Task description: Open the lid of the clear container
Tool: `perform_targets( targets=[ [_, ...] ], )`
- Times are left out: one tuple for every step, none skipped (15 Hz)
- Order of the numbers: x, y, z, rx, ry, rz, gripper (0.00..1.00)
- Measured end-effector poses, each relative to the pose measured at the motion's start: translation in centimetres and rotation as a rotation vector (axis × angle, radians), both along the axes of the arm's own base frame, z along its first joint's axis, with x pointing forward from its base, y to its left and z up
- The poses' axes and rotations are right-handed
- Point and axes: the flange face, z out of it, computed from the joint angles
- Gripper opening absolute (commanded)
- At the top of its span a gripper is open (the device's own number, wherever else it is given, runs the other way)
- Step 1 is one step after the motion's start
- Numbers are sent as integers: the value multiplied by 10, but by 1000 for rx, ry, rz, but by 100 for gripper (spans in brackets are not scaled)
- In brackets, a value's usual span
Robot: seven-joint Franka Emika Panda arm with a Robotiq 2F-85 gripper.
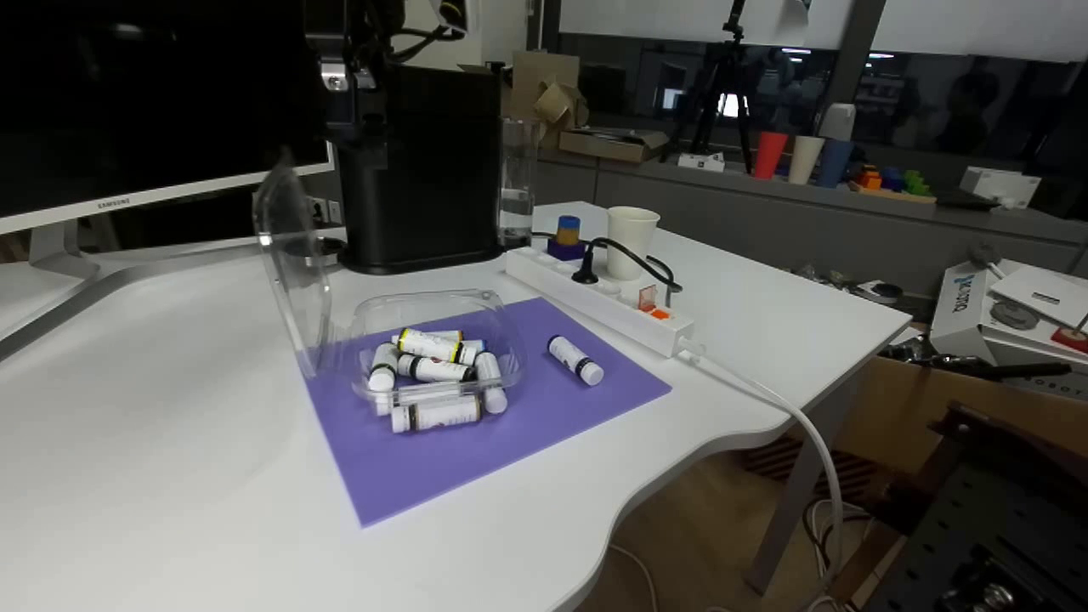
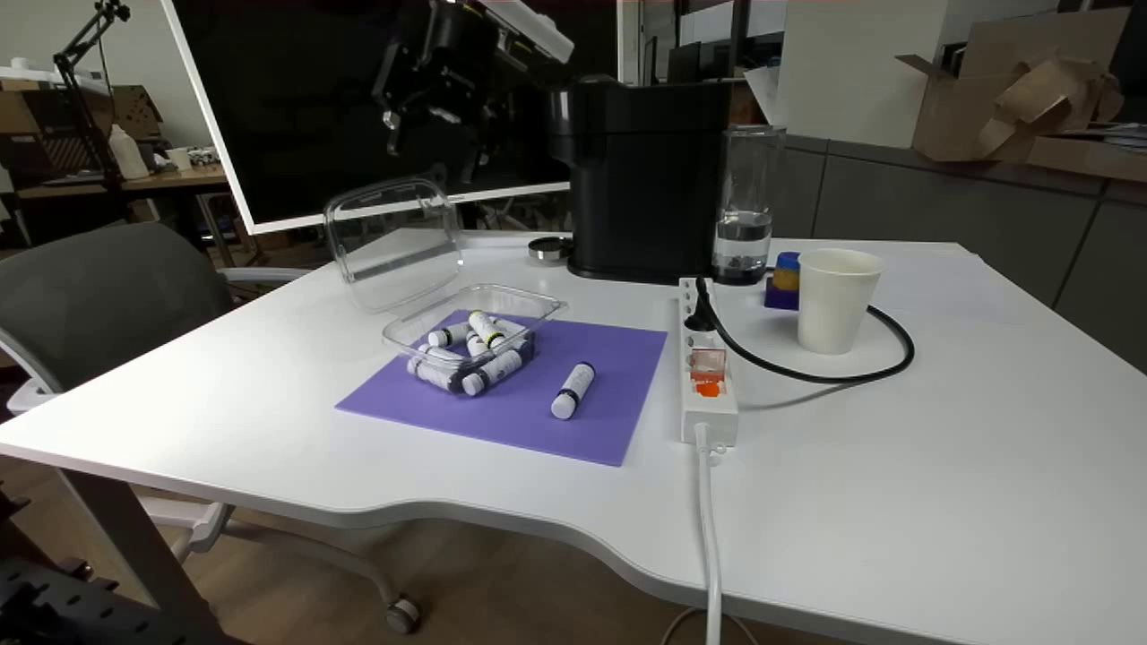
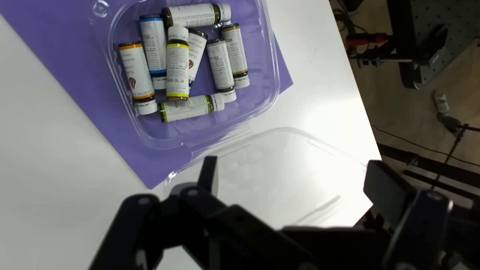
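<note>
- The jaws stand wide apart and I see nothing clamped in them; they hang near the lid (image 2: 394, 246), and I make out no contact. The big gap is, in my judgement, chosen so that the thin edge is not caught.
- The lid is raised and leans away from the clear container (image 3: 259, 84), its lower edge just beside the rim. It seems joined there as by a hinge, which would explain why it stands tilted with nothing gripping it.
- The clear container is uncovered, so I judge the task done, or almost. A next move would call for drawing away gently, because such light plastic can spring back.
- Inside it the small bottles (image 3: 177, 71) lie in a loose heap, some across others; their weight probably helps the light tray not to slide.
- The lone bottle (image 1: 575, 360) lies outside (for what reason, the pictures do not tell me) on the purple mat (image 2: 618, 367).
- This mat is flat on the white surface (image 2: 896, 466), maybe to mark the working place.
- Farther out, the black box (image 2: 650, 197), the power strip (image 2: 708, 408) and the paper cup (image 2: 833, 305) stand aside, probably to leave the arm free room.
</note>
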Motion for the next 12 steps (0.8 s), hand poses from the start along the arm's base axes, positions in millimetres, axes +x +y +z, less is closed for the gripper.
perform_targets(
  targets=[
    [-2,3,6,-13,-22,10,100],
    [-4,4,11,-25,-46,16,100],
    [-6,5,15,-43,-74,19,100],
    [-7,4,17,-61,-107,11,100],
    [-9,2,18,-79,-139,-3,100],
    [-11,-1,17,-90,-164,-20,100],
    [-13,-5,16,-103,-188,-38,100],
    [-16,-9,14,-121,-214,-58,100],
    [-20,-14,12,-136,-240,-83,100],
    [-23,-19,10,-157,-265,-108,100],
    [-27,-24,8,-180,-296,-130,100],
    [-30,-29,6,-204,-336,-151,100]
  ],
)
